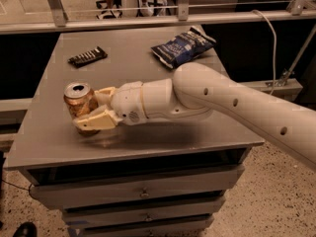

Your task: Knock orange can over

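The orange can (77,101) stands near the front left of the grey table (148,58), leaning a little to the left, with its silver top showing. My gripper (93,108) reaches in from the right and is closing on the can. Its cream fingers (96,121) lie on either side of the can, one behind it and one in front of its lower part, both touching or nearly touching it. The front finger hides part of the can's lower half.
A blue crinkly chip bag (182,46) lies at the back right of the table and a thin black snack bar (87,56) at the back left. My white arm (232,105) spans the right half. Drawers (143,194) sit below the front edge, and a rail runs behind.
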